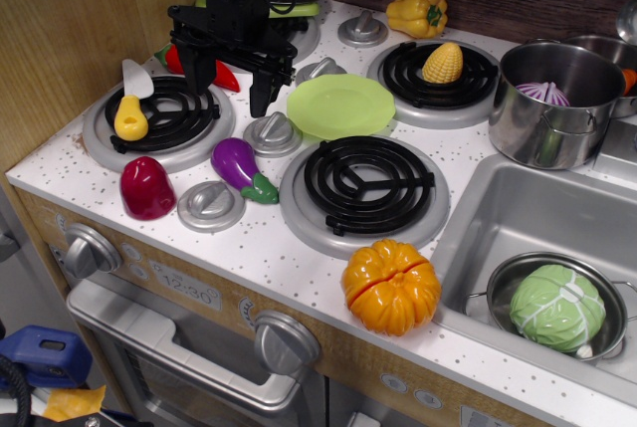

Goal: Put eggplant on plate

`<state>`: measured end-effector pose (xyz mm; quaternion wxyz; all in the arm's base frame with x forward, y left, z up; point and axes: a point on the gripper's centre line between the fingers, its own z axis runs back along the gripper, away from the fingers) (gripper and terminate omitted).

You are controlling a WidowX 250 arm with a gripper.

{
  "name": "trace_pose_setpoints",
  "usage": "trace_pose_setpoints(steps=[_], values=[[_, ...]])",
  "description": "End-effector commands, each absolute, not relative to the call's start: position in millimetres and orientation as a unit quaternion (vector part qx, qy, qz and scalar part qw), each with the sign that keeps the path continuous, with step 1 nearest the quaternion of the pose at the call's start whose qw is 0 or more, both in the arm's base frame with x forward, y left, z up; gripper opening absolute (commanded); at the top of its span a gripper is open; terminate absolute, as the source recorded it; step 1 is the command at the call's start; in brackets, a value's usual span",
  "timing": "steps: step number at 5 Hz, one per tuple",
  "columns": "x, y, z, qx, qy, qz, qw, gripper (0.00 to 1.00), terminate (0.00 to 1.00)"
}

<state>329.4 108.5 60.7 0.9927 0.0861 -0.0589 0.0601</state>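
We see the small glossy purple plastic eggplant [239,167] with its green stem cap lying flat on the white speckled counter, between two grey round knobs and just beside the front black burner; the round lime-green plastic plate [340,106] lies behind it and a little to the right in the picture. The black gripper [228,82] hangs above the back-left part of the stove with its fingers spread and holding nothing. From it the eggplant lies toward the front edge, its long axis slanting from upper left to the stem cap at lower right, so we judge the gripper must come forward and down.
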Motion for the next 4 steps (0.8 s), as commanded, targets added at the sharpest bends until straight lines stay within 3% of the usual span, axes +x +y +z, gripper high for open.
trace_pose_setpoints(steps=[1, 4], values=[[329.4, 108.5, 60.7, 0.086, -0.059, 0.060, 0.993, 1.00, 0.00], [317.8, 106.3, 57.7, 0.099, -0.071, 0.190, 0.974, 1.00, 0.00]])
